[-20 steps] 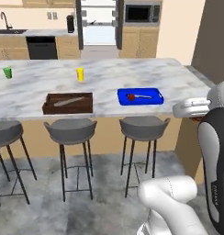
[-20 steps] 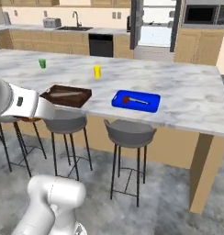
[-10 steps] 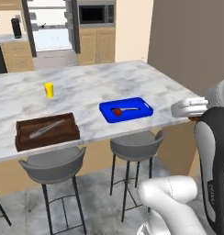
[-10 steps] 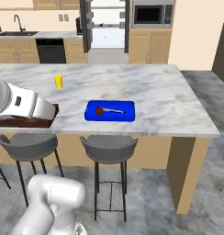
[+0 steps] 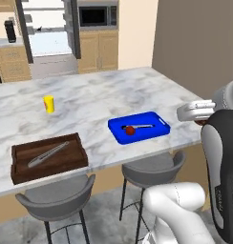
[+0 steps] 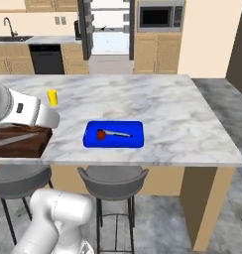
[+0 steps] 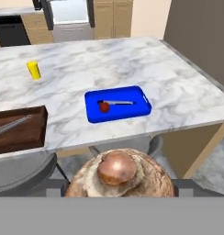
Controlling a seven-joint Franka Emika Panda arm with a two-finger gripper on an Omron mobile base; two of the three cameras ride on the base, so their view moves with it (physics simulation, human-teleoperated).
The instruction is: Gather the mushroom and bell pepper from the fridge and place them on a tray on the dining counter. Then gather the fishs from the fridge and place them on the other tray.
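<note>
My gripper (image 7: pixel 118 183) is shut on the mushroom (image 7: pixel 117 172), a brown cap that looms large at the bottom of the hand view. It hovers off the dining counter's (image 5: pixel 90 95) near edge, in front of the blue tray (image 5: pixel 119 138). In that tray lie the red bell pepper (image 5: pixel 130 130) and a slim grey sliver. The other tray (image 5: pixel 23 174), dark brown wood, stands further left with one silvery utensil (image 5: pixel 47 154) in it. Behind the counter the fridge (image 5: pixel 73 21) stands open. From the right base view, the pepper (image 6: pixel 100 134) sits at the blue tray's (image 6: pixel 138 144) left end.
A yellow cup (image 5: pixel 49 103) stands on the counter behind the brown tray. Two grey stools (image 5: pixel 56 198) (image 5: pixel 152 167) are tucked under the near edge. A brown wall (image 5: pixel 199 47) closes the right side, and a microwave (image 5: pixel 97 16) sits beside the fridge.
The whole picture has shifted: the base has turned right and driven closer, so both trays look nearer. The gripper's hold on the mushroom is the same.
</note>
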